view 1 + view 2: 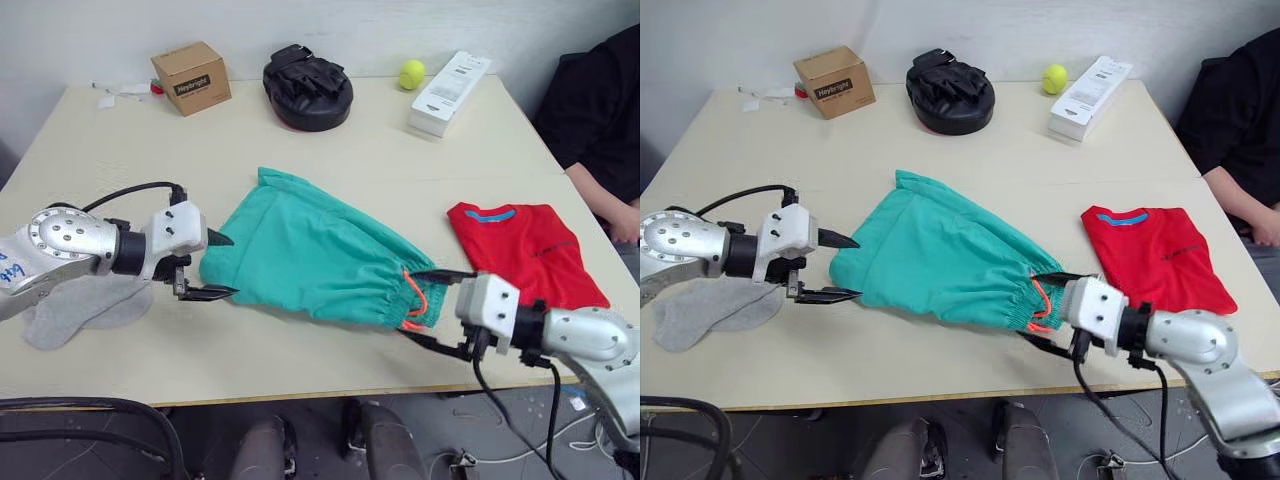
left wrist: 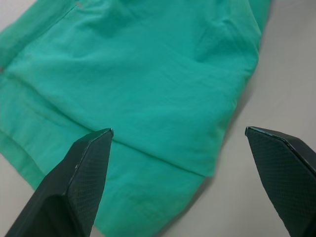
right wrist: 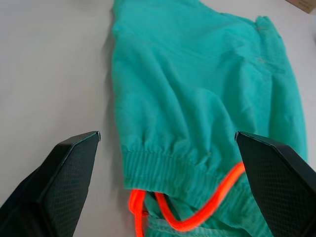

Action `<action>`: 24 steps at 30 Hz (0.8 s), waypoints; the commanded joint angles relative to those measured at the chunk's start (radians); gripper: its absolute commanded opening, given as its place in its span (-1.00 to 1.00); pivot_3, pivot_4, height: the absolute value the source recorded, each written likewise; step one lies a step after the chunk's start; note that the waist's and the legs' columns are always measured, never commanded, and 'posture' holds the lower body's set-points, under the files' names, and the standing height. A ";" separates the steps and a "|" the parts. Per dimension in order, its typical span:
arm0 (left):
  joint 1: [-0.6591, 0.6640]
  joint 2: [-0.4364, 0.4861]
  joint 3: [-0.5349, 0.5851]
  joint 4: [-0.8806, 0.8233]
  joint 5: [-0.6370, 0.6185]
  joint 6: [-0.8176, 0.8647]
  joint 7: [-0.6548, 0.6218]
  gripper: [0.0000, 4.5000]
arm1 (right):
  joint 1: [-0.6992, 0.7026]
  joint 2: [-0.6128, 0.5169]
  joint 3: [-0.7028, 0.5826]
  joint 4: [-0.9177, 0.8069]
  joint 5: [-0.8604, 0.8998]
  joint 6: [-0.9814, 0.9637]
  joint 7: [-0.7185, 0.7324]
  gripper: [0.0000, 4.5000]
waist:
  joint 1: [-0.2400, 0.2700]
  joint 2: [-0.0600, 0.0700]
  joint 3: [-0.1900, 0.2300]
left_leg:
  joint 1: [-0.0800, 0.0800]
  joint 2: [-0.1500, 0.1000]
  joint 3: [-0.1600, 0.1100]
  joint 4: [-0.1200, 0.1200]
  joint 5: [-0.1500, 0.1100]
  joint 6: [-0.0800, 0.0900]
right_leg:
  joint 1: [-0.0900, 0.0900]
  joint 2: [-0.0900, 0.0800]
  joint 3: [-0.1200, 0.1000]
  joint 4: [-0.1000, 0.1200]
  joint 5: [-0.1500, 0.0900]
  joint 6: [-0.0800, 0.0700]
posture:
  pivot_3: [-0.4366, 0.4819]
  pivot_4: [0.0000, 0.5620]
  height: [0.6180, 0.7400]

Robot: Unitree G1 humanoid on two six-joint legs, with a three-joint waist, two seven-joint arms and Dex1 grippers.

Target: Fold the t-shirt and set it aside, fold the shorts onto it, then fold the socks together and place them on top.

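The shorts (image 1: 310,255) lie spread across the middle of the table (image 1: 300,130), leg ends toward 9 o'clock and the gathered waistband toward 4 o'clock, where the orange drawstring (image 1: 415,300) spills out at the hem. The left hand (image 1: 215,266) sits at 9 o'clock of the shorts, just beside the leg ends, its two black fingers (image 2: 81,173) spread wide with nothing between them; in the left wrist view the teal cloth lies ahead of the tips. The right hand (image 1: 428,308) is at the waistband end, at 4 o'clock of the shorts, fingers likewise wide apart and bracketing the waistband and drawstring without closing on them. The t-shirt (image 1: 525,250) lies folded flat at 3 o'clock of the shorts, apart from them, its light blue neck band facing 12 o'clock. The socks (image 1: 75,312) rest at 8 o'clock near the table's edge, partly under the left arm. Along the far edge stand a cardboard box (image 1: 190,77), a black padded mitt (image 1: 307,88), a tennis ball (image 1: 411,73) and a white box (image 1: 449,92). A person's dark sleeve (image 1: 600,110) shows at 2 o'clock.
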 commanded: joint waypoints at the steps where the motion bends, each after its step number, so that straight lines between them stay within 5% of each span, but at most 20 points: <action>1: -0.082 -0.002 -0.104 -0.070 -0.124 -0.019 0.045 1.00 | 0.005 -0.003 0.022 0.009 -0.086 -0.092 -0.004 0.98 | 0.000 0.000 0.000 | 0.000 0.000 0.000 0.000 0.000 0.000 | 0.000 0.000 0.000 0.000 0.000 0.000 | -0.05 -0.47 1.00; 6: -0.161 -0.047 -0.323 -0.115 0.066 -0.105 0.209 1.00 | -0.012 0.002 0.062 0.064 -0.166 -0.168 -0.003 0.98 | 0.001 0.000 0.000 | 0.002 -0.001 0.003 -0.001 -0.001 0.001 | 0.001 0.001 0.002 -0.001 0.000 0.000 | -0.05 -0.47 1.00; 10: -0.160 0.002 -0.387 -0.049 0.160 -0.132 0.298 1.00 | -0.040 0.017 0.114 0.123 -0.237 -0.225 -0.014 0.98 | 0.001 -0.001 0.000 | 0.004 0.000 0.005 -0.001 -0.001 0.000 | 0.001 0.003 0.004 -0.001 0.000 0.000 | -0.05 -0.47 1.00; 24: 0.020 0.008 -0.078 -0.027 0.459 -0.022 0.380 1.00 | -0.138 0.102 0.217 0.274 -0.368 -0.268 -0.060 0.98 | 0.000 -0.002 -0.001 | 0.005 0.001 0.010 -0.001 -0.002 0.001 | 0.001 0.004 0.005 -0.001 0.000 0.000 | -0.05 -0.47 1.00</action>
